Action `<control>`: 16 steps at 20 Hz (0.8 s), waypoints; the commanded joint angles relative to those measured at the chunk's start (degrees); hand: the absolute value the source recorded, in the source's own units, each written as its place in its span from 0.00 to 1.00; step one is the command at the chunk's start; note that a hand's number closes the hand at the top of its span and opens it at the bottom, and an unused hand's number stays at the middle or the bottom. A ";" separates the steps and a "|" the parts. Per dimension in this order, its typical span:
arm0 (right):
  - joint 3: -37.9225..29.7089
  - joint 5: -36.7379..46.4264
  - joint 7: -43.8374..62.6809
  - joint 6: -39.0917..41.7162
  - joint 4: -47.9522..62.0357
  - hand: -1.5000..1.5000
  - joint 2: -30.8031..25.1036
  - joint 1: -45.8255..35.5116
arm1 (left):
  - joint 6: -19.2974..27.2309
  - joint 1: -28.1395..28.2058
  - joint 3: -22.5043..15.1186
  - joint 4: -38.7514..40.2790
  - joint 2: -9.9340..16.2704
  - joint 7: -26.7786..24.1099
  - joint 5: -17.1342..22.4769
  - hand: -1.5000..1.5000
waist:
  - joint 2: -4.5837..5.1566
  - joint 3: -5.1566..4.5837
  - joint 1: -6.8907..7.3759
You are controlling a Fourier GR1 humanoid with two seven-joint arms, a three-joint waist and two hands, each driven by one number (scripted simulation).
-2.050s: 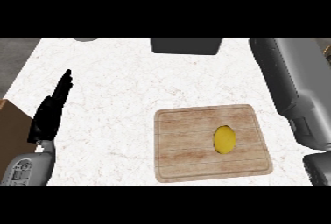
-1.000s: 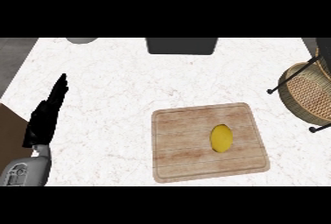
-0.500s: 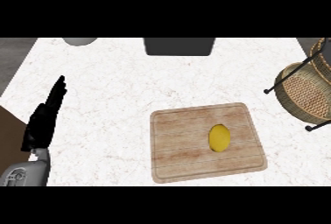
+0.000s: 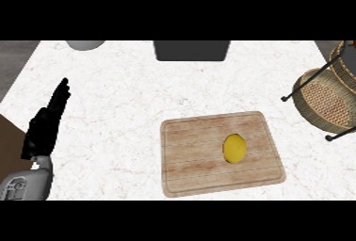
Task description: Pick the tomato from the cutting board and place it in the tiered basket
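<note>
Head view: tomato [image 4: 234, 148], yellow, long axis up-down on cutting board [image 4: 188, 160], well right of left hand [image 4: 45, 124], fingers straight, together. Right hand unseen; tiered basket [image 4: 323, 101] right.

The counter [image 4: 125, 94] has a white top with faint reddish veins. On it lies a wooden cutting board [image 4: 195, 160], right of the middle and turned a little. At the right edge stands the tiered basket [image 4: 327, 101] — woven, in a dark wire frame with feet on the top. At the far edge there are two more things — a dark box-like object [image 4: 191, 50] and a grey round one [image 4: 85, 44], both partly cut off.
</note>
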 commanded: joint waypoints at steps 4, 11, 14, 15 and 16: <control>-2.41 -4.40 0.32 -5.56 -1.80 0.00 4.50 6.05 | 0.26 0.21 -0.75 0.61 -0.78 -1.03 -0.70 0.50 | 1.18 0.82 0.42; -2.57 -7.11 -1.86 -13.39 -15.05 0.00 3.62 11.93 | -0.73 -2.49 0.93 2.61 -0.20 -0.33 1.00 0.50 | 0.89 0.79 -0.39; -0.97 -6.37 -0.36 -14.00 -20.29 0.00 3.87 13.08 | -1.46 1.34 1.61 2.03 1.11 -3.32 0.84 0.50 | 0.81 0.77 -0.29; -1.40 -6.49 1.10 -11.20 -22.04 0.00 1.38 12.42 | -0.44 0.91 1.63 2.12 0.63 -3.02 0.35 0.50 | 0.78 0.76 -0.42; -1.04 -6.27 2.64 -11.85 -26.00 0.00 2.84 16.64 | -0.41 2.24 0.33 1.12 -0.56 -2.38 -0.05 0.50 | 0.70 0.76 -0.62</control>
